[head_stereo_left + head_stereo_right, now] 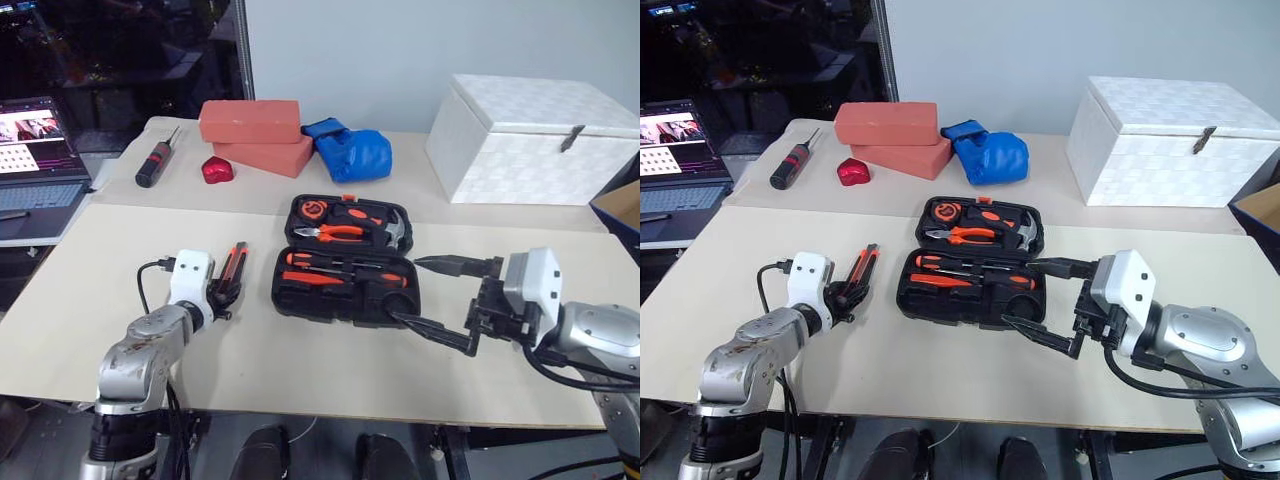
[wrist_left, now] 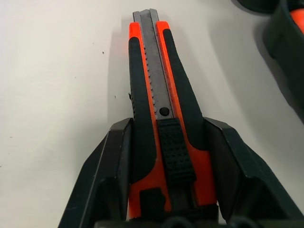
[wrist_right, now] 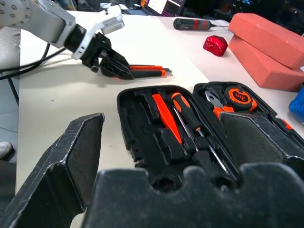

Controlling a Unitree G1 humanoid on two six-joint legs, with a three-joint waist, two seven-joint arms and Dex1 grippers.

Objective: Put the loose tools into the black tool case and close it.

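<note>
1. i'm working the left gripper [image 2: 164, 161] around the orange-and-black utility knife [image 1: 233, 266], which is lying on the table [image 1: 300, 370] just left of the black tool case [image 1: 345, 262]; the fingers are flanking the handle, but i can't tell whether they're pinching yet.
2. i'm judging that a centred squeeze on the handle, clear of the blade end, should keep the knife from twisting on the lift.
3. the case is lying open, screwdrivers [image 3: 190, 124] already seated.
4. i'm keeping the right gripper [image 1: 440, 300] spread wide and empty at the case's right edge.
5. the left wrist view is showing the knife's ridged slider [image 2: 175, 154] between the fingers; the head views are hiding that.
</note>
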